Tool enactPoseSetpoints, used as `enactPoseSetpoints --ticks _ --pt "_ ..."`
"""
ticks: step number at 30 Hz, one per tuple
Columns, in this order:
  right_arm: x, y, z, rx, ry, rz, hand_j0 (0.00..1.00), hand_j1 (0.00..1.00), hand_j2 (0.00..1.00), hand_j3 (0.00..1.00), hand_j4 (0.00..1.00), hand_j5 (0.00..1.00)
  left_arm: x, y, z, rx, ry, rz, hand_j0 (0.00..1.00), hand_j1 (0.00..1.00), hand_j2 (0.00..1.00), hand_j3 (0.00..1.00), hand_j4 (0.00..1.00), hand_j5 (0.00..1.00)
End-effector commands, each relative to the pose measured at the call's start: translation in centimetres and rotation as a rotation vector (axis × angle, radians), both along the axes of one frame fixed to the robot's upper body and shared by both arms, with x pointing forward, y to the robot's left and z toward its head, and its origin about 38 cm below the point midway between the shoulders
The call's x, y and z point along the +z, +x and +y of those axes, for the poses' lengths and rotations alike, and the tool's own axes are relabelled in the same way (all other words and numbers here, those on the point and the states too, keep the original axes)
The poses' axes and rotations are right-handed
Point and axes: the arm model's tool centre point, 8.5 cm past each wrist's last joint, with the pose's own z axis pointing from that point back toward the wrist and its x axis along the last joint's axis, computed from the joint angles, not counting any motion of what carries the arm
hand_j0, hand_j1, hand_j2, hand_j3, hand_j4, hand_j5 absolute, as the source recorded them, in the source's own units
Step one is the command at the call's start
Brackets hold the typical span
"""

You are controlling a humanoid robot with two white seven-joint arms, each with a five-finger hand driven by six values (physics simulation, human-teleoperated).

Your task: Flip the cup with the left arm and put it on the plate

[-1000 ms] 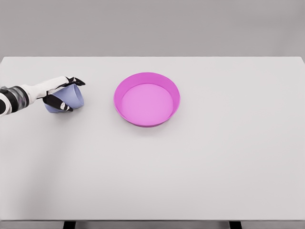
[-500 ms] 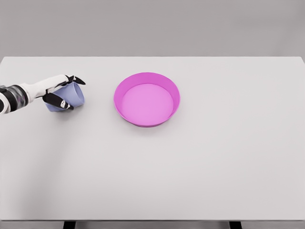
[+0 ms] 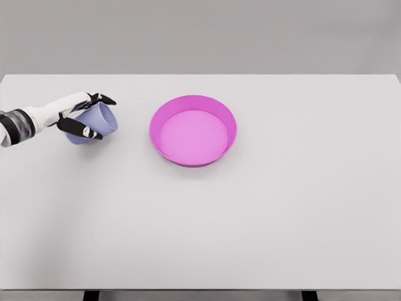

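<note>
- Cup [image 3: 100,120] sits tilted at nine o'clock of the plate [image 3: 193,130], well apart, in our left hand [image 3: 80,116], fingers wrapped round it.
- We judge the flip underway; next, carry it toward three o'clock onto the plate.

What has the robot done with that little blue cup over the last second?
The left hand, shut on the blue cup throughout, has carried it slightly up and to the right while tilting it, so its mouth turns more upward. The plate and white table stayed as they were.
</note>
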Motion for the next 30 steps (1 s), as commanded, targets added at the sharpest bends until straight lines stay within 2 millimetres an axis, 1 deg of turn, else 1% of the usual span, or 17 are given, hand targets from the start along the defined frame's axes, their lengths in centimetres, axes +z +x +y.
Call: enactPoseSetpoints --ticks 1,7,9,10,16,23,25,27,30 --pt "0.0 0.0 0.0 -0.001 0.000 -0.001 1.00 1.00 1.00 1.00 1.00 1.00 0.3 0.0 -0.1 -0.003 -0.035 -0.003 0.80 0.80 0.80 0.80 0.80 0.80" --pt "0.0 0.0 0.0 -0.001 0.000 0.000 1.00 1.00 1.00 1.00 1.00 1.00 0.8 0.0 0.1 0.003 -0.096 -0.007 0.79 0.79 0.79 0.79 0.79 0.79" --pt "0.0 0.0 0.0 0.001 0.000 0.000 1.00 1.00 1.00 1.00 1.00 1.00 0.9 0.0 0.0 0.001 -0.114 -0.006 0.78 0.78 0.78 0.78 0.78 0.78" --pt "0.0 0.1 0.0 0.001 0.000 -0.001 1.00 1.00 1.00 1.00 1.00 1.00 0.9 0.0 -0.1 -0.001 -0.120 -0.006 0.75 0.75 0.75 0.75 0.75 0.75" --pt "0.0 0.0 0.0 0.001 0.000 0.000 1.00 1.00 1.00 1.00 1.00 1.00 1.4 0.1 -0.3 0.002 -0.176 -0.022 0.76 0.76 0.76 0.76 0.76 0.76" --pt "0.0 0.0 0.0 -0.001 0.000 -0.001 1.00 1.00 1.00 1.00 1.00 1.00 1.8 0.4 -1.6 -0.013 -0.270 -0.039 0.76 0.76 0.76 0.76 0.76 0.76" --pt "0.0 0.0 0.0 -0.001 0.000 -0.001 1.00 1.00 1.00 1.00 1.00 1.00 1.6 0.5 -2.8 -0.029 -0.301 -0.040 0.76 0.76 0.76 0.76 0.76 0.76" --pt "0.0 0.0 0.0 -0.001 0.000 0.000 1.00 1.00 1.00 1.00 1.00 1.00 1.7 0.6 -3.0 -0.028 -0.316 -0.045 0.76 0.76 0.76 0.76 0.76 0.76" --pt "0.0 0.0 0.0 -0.001 0.000 -0.001 1.00 1.00 1.00 1.00 1.00 1.00 1.6 0.7 -4.5 -0.050 -0.362 -0.045 0.76 0.76 0.76 0.76 0.76 0.76"
